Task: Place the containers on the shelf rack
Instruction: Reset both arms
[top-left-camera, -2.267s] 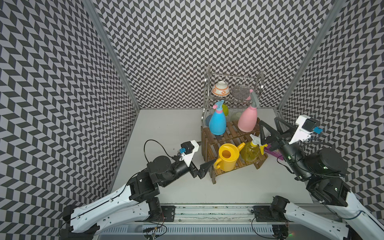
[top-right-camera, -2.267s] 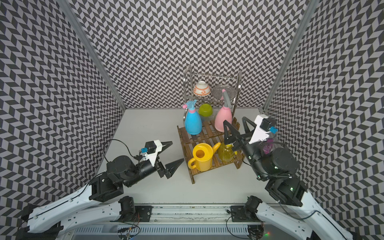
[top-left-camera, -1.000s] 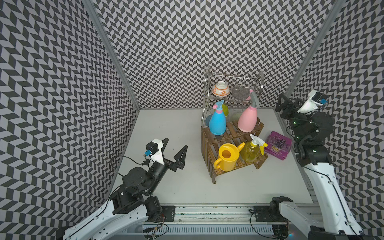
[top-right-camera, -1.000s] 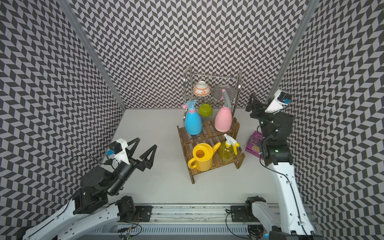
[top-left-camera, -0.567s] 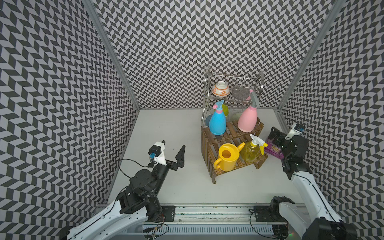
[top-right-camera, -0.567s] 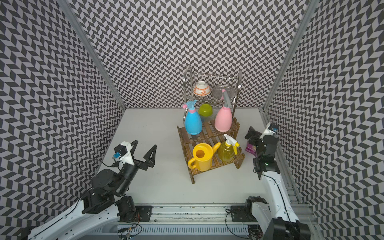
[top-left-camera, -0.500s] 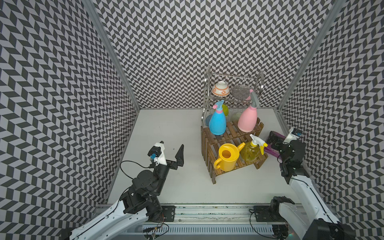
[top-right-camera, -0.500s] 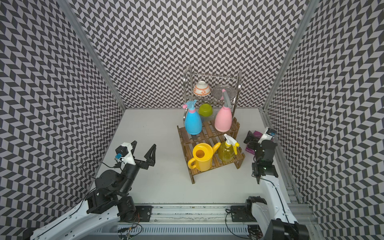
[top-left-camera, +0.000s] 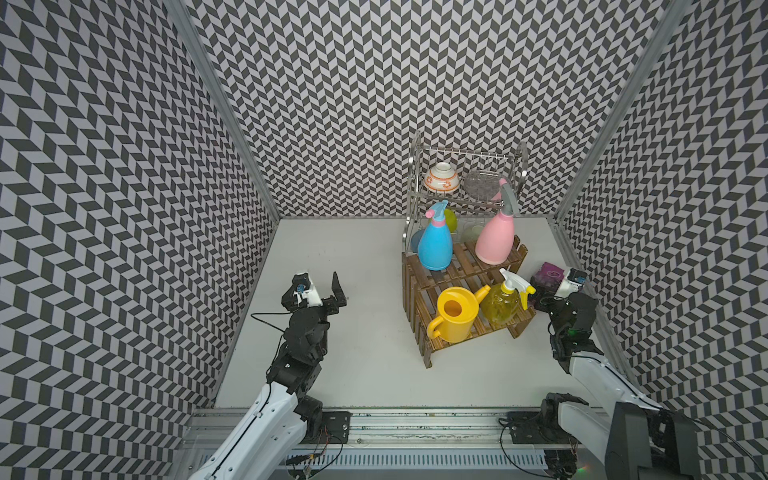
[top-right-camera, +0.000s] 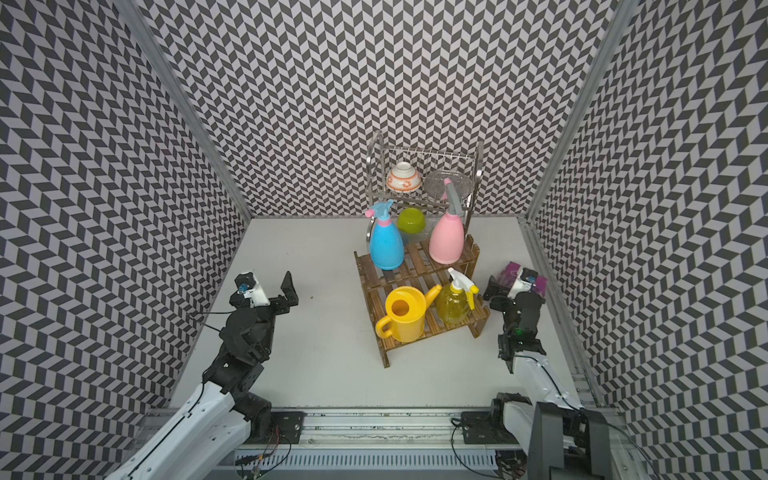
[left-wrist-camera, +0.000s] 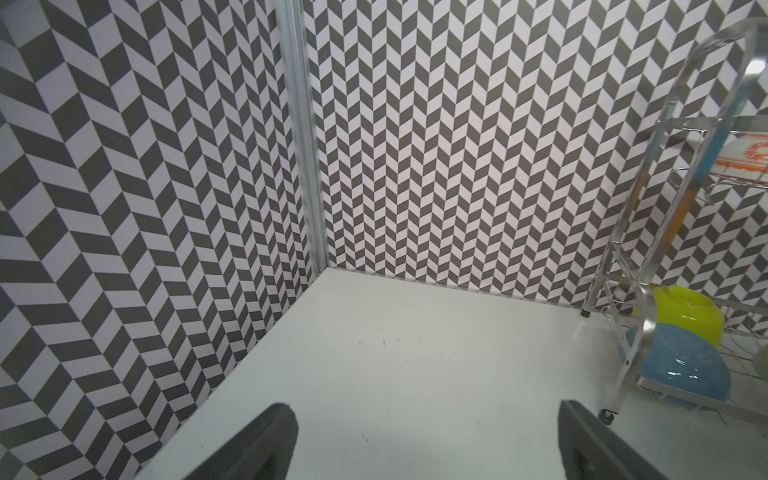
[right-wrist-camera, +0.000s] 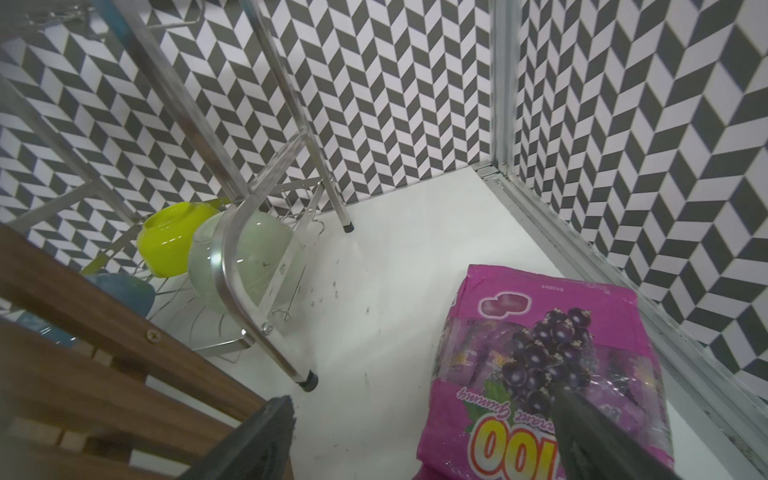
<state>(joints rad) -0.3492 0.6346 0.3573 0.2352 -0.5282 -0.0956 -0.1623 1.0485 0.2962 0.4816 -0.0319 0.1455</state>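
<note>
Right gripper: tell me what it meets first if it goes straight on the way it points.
Probably the purple packet: the open right gripper has one finger over its near end in the wrist view. Between the fingers table, part of the packet and a dish rack leg show, up to the back wall. Depth is unclear.

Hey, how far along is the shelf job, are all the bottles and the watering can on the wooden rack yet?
Done: the blue spray bottle and pink spray bottle stand on the upper step of the shelf rack, the yellow watering can and yellow spray bottle on its lower step. In hand: nothing; left gripper and right gripper are open and empty. Left: no container is off the rack.
</note>
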